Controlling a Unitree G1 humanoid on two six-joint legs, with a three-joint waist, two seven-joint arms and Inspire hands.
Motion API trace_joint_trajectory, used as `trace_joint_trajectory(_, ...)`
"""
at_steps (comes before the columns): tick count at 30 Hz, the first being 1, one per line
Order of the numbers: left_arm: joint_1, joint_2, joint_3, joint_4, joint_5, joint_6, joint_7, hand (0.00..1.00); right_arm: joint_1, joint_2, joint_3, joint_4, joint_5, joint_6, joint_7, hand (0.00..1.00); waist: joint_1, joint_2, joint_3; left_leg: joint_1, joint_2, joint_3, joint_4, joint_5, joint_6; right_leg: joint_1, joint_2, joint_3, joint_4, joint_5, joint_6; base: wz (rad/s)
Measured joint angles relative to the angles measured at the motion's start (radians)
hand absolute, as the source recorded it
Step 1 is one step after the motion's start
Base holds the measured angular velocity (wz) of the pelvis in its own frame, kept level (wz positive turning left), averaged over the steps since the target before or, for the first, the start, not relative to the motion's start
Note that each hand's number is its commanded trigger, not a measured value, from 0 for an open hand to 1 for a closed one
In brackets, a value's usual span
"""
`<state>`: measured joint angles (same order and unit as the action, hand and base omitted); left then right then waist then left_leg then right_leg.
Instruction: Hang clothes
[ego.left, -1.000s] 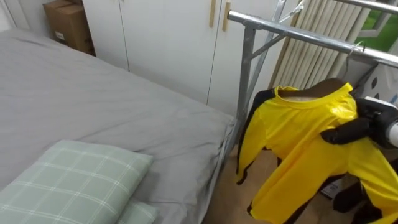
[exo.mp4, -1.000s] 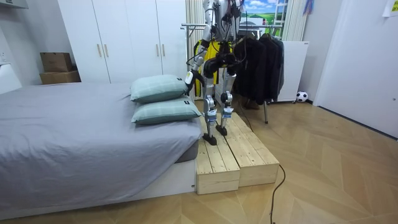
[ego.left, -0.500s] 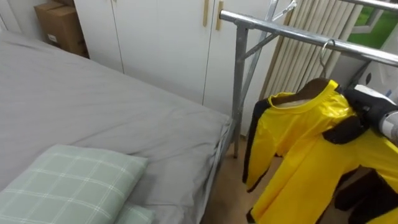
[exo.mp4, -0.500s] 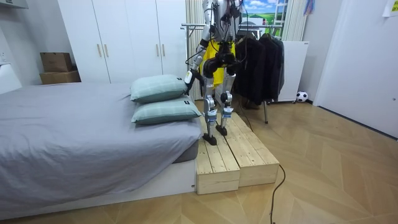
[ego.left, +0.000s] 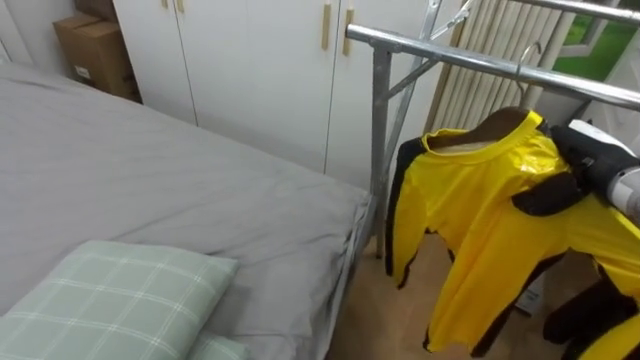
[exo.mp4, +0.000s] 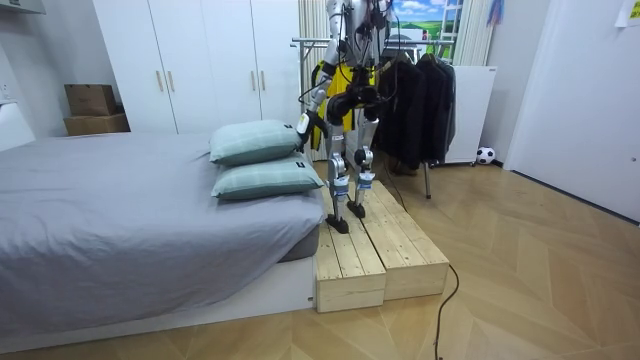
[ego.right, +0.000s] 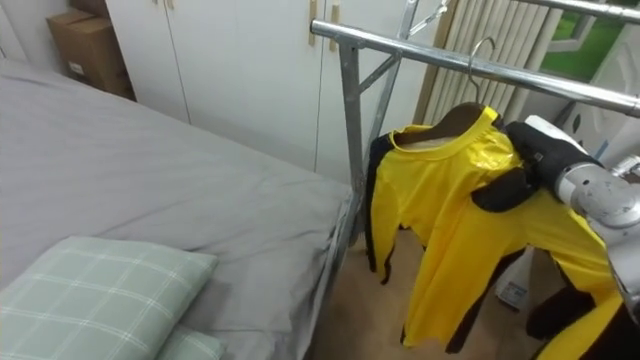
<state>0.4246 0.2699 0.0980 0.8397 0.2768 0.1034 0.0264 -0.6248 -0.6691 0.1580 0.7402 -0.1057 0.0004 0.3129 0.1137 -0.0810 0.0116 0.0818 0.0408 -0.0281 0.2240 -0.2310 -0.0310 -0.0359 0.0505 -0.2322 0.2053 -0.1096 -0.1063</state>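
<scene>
1. My right robot hand (ego.left: 562, 182) comes in from the right of the eye views, and its dark fingers are clenched on the shoulder of the yellow shirt (ego.left: 480, 225)
2. The yellow shirt has black trim and sits on a wooden hanger (ego.left: 506, 121), held up in the air just below the metal rail (ego.left: 450, 55) of the clothes rack
3. The hanger's wire hook rises in front of the metal rail; I cannot tell whether it rests on the rail
4. The shirt's body and sleeves hang free, beside the rack's upright post and clear of the bed (ego.left: 150, 170)
5. My left robot hand (exo.mp4: 303, 125) hangs low at the room view's left, near the upper pillow (exo.mp4: 252, 140); I cannot tell its state
6. In the room view the robot stands upright on a wooden platform (exo.mp4: 375, 250) between the bed and the rack, facing the rack, where dark clothes (exo.mp4: 415, 105) hang
7. White wardrobe doors (ego.left: 260, 60) stand behind the bed, with a cardboard box (ego.left: 95, 45) by them
</scene>
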Motion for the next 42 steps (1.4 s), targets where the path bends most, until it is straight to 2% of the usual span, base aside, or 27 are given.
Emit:
trace_joint_trajectory(2,0.003,0.0,0.0,-0.001,0.002,0.0,0.0,0.0,0.013,-0.001,-0.006,0.005,0.032,-0.001,-0.002,1.0,-0.006,-0.004,-0.0023,0.003,0.0,-0.006,0.001,0.0,0.0,0.008,-0.005,-0.019,0.002,-0.007,-0.001,0.15)
trace_joint_trajectory(6,0.008,0.001,0.003,0.0,0.024,0.0,0.0,0.0,0.062,-0.001,-0.029,0.008,0.042,-0.002,-0.003,1.0,-0.011,-0.011,-0.0034,0.025,-0.003,-0.007,-0.002,0.0,0.0,0.035,-0.011,-0.028,0.011,-0.029,0.009,0.2)
trace_joint_trajectory(10,0.01,-0.001,0.009,0.009,0.032,0.001,0.001,0.0,0.12,-0.001,-0.044,0.046,0.072,0.004,-0.003,1.0,-0.004,-0.018,-0.0034,0.058,-0.013,-0.003,0.0,-0.003,0.005,0.054,-0.03,-0.032,0.059,-0.065,0.015,0.07)
trace_joint_trajectory(14,0.002,-0.003,0.018,0.01,0.036,0.001,-0.017,0.0,0.141,0.0,-0.086,0.114,0.07,0.014,-0.003,1.0,-0.008,-0.023,-0.0011,0.053,-0.038,0.0,0.053,-0.028,0.024,0.035,-0.07,-0.04,0.162,-0.117,0.031,0.11)
trace_joint_trajectory(16,0.002,-0.003,0.018,0.01,0.041,0.001,-0.021,0.0,0.141,0.0,-0.099,0.154,0.07,0.015,-0.003,1.0,-0.005,-0.02,-0.0008,0.049,-0.037,0.004,0.074,-0.046,0.027,0.033,-0.073,-0.041,0.178,-0.122,0.034,0.02)
trace_joint_trajectory(21,-0.018,-0.003,0.017,0.053,0.026,-0.008,-0.04,0.0,0.141,0.0,-0.1,0.205,0.074,0.015,-0.001,1.0,0.0,-0.018,0.0022,0.032,-0.026,0.025,0.107,-0.065,0.036,0.029,-0.071,-0.031,0.173,-0.111,0.04,-0.11)
trace_joint_trajectory(23,-0.023,-0.003,0.019,0.066,0.014,-0.015,-0.04,0.0,0.141,0.0,-0.099,0.205,0.078,0.015,-0.001,1.0,0.015,-0.016,0.002,0.026,-0.018,0.049,0.115,-0.071,0.036,0.021,-0.062,-0.014,0.167,-0.096,0.037,-0.31)
trace_joint_trajectory(27,-0.046,-0.004,0.025,0.13,-0.01,-0.04,-0.04,0.0,0.141,-0.002,-0.099,0.226,0.106,0.022,-0.001,1.0,0.022,-0.008,-0.0026,0.007,-0.004,0.051,0.125,-0.073,0.036,0.033,-0.041,-0.02,0.099,-0.047,0.036,-0.07)
trace_joint_trajectory(30,-0.077,-0.004,0.025,0.157,0.0,-0.04,-0.045,0.0,0.141,-0.005,-0.1,0.229,0.151,0.024,-0.001,1.0,0.004,0.001,-0.0039,-0.027,0.0,0.026,0.159,-0.08,0.042,0.04,-0.035,-0.04,0.069,-0.031,0.039,0.21)
trace_joint_trajectory(32,-0.092,-0.004,0.025,0.173,-0.001,-0.04,-0.05,0.0,0.141,-0.005,-0.1,0.229,0.16,0.024,0.0,1.0,0.004,0.003,-0.0051,-0.033,0.0,0.022,0.162,-0.08,0.042,0.039,-0.036,-0.045,0.064,-0.029,0.038,0.12)
trace_joint_trajectory(33,-0.094,-0.005,0.027,0.174,-0.001,-0.04,-0.052,0.0,0.141,-0.005,-0.101,0.229,0.163,0.024,0.0,1.0,0.004,0.006,-0.0085,-0.035,0.0,0.018,0.161,-0.08,0.042,0.042,-0.034,-0.046,0.057,-0.029,0.039,0.09)
trace_joint_trajectory(34,-0.093,-0.006,0.035,0.174,-0.001,-0.04,-0.054,0.0,0.14,-0.005,-0.102,0.229,0.164,0.024,0.001,1.0,0.004,0.006,-0.0127,-0.035,0.0,0.015,0.158,-0.079,0.041,0.044,-0.034,-0.048,0.052,-0.028,0.04,0.14)
trace_joint_trajectory(39,-0.075,-0.007,0.07,0.156,-0.007,-0.04,-0.056,0.0,0.14,-0.009,-0.114,0.226,0.182,0.024,0.013,1.0,-0.02,-0.005,-0.0195,-0.034,-0.001,-0.016,0.153,-0.078,0.039,0.065,-0.032,-0.08,0.034,-0.035,0.042,0.2)
trace_joint_trajectory(42,-0.069,-0.008,0.083,0.154,-0.009,-0.04,-0.056,0.0,0.14,-0.014,-0.139,0.224,0.19,0.024,0.018,1.0,-0.028,-0.008,-0.0197,-0.028,-0.001,-0.031,0.145,-0.077,0.037,0.075,-0.032,-0.095,0.035,-0.04,0.04,0.14)
